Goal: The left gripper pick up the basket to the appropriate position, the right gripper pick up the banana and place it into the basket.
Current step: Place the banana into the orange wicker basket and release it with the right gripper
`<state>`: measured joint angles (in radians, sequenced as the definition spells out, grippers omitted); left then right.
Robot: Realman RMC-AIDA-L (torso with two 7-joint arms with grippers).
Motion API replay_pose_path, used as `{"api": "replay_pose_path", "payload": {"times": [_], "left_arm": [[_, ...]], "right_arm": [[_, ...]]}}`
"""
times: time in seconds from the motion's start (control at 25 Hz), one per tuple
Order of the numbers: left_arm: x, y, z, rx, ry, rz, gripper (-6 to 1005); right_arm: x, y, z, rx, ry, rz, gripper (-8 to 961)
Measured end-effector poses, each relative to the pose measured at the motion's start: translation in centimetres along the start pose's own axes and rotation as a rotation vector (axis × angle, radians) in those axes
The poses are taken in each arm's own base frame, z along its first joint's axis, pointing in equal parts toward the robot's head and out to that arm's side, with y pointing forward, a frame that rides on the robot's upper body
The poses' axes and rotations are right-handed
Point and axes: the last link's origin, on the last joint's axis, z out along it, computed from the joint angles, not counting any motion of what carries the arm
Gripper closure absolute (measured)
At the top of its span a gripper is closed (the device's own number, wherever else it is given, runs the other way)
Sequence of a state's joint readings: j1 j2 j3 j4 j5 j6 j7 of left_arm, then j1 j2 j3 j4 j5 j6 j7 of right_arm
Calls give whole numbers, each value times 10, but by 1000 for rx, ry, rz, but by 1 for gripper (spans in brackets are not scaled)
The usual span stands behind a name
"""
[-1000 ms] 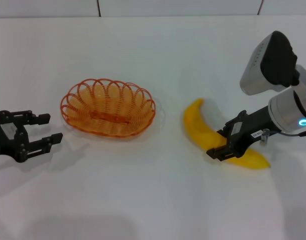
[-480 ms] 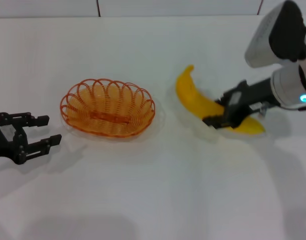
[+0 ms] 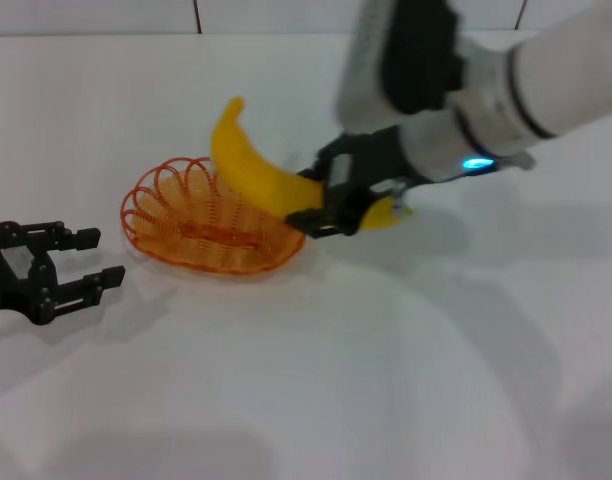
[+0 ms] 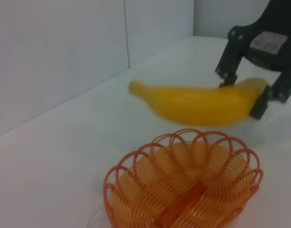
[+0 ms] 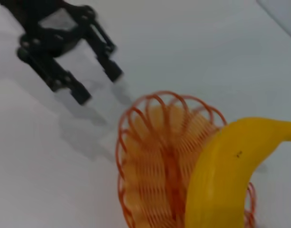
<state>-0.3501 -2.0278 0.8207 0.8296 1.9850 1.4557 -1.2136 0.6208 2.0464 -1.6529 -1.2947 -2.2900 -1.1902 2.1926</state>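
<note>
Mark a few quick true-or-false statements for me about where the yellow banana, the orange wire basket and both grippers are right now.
1. The right gripper is shut on the curved yellow banana. True.
2. The banana lies flat on the bottom of the orange looped-wire basket. False: it is held in the air over the basket's right part, not released.
3. The left gripper is open. True.
4. The left gripper grips the basket's rim. False: it sits apart, to the left of the basket, holding nothing.
5. The basket rests on the white table. True.
</note>
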Motion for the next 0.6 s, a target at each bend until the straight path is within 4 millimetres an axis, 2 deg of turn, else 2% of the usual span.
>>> {"api": "replay_pose_path", "payload": {"times": [0.12,0.24,0.4,0.6], "left_arm": [[0,0,0,-1,0,0,437],[3,-1,2,-7,1,8,437],[6,-1,5,-15,2,17,437],[8,-2,6,-17,4,22,437]], "right_arm": [[-19,3,15,-7,37,-49,482],[-28,3,26,-4,65,-73,482],[-32,1,41,8,91,-82,482],[-33,3,47,3,103,-91,482]]}}
